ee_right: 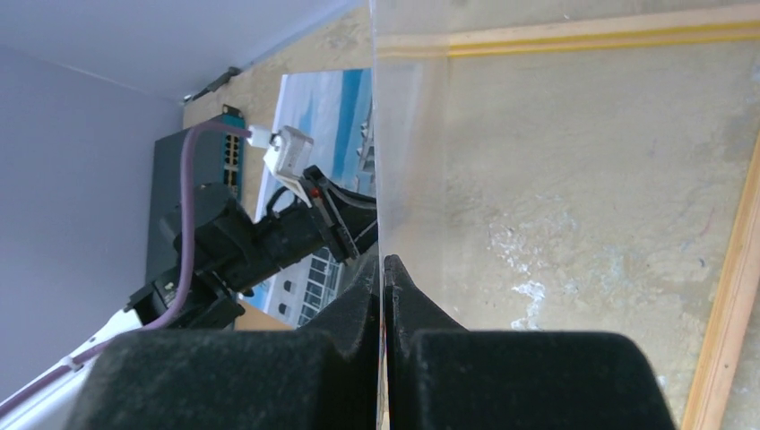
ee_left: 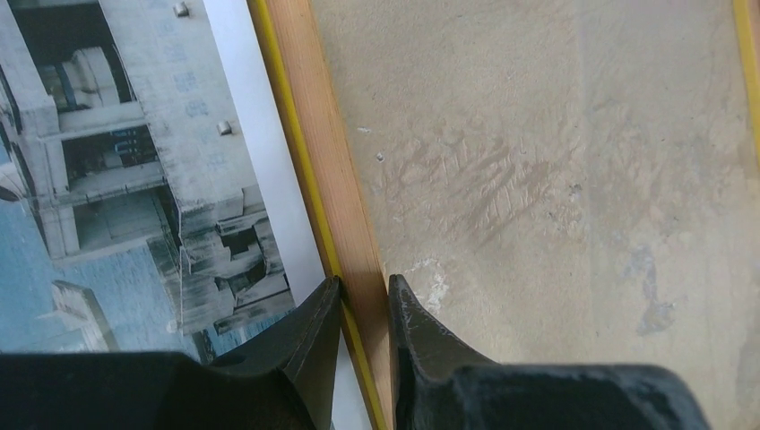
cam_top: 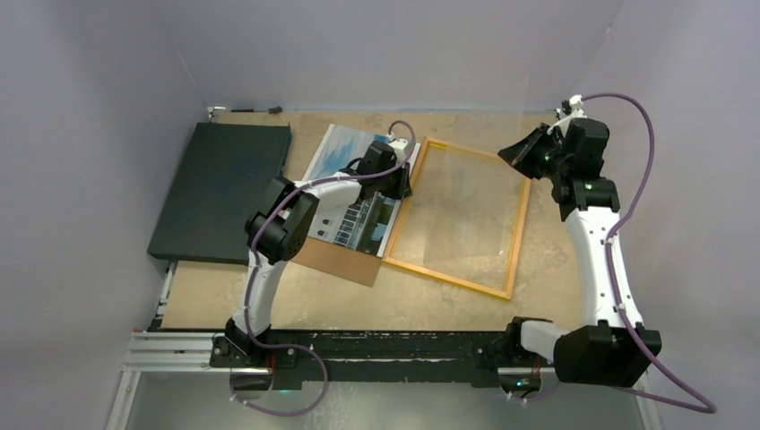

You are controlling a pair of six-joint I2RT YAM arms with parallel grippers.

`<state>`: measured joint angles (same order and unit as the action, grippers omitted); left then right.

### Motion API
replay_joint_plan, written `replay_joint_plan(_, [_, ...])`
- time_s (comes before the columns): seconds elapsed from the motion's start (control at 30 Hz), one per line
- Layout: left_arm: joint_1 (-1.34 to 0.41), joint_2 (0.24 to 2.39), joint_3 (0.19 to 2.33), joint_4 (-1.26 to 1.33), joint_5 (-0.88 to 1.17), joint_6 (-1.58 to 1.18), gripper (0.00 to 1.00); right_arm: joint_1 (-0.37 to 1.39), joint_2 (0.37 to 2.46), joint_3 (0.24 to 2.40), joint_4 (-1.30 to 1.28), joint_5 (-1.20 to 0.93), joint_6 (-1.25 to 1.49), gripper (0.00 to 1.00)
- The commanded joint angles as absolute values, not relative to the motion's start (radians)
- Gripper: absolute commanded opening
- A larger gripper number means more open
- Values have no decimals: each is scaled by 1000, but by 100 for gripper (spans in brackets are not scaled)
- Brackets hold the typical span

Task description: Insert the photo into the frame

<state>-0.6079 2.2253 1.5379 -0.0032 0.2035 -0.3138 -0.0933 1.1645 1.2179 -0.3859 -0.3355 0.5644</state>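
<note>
The photo is lying face up on a brown board towards the left of the counter. It is sitting outside the frame, just beside its left rail. The left jaws are straddling that rail and seem to be pinching it. At the frame's far right corner, the right jaws are pressing together on a clear sheet. Judging by this, nothing is loaded yet: the photo is waiting to go in.

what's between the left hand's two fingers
A wooden side rail of the frame, with the left hand straddling it; the left wrist view shows it.
</note>
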Motion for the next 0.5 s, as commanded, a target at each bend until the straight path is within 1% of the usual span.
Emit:
replay_joint_plan(0.0, [-565,2236,1448,-210,243,-382,19,-90,1170,1347,-351,-398,552,0])
replay_joint_plan(0.1, [-545,2226,1436,-192,264,-432,19,-90,1193,1380,-345,-423,562,0])
replay_joint_plan(0.3, [-533,2275,1438,-178,296,-511,18,-90,1244,1448,-313,-489,601,0])
replay_joint_plan(0.47, [-508,2300,1427,-94,349,-614,17,-91,1268,1423,-239,-585,666,0])
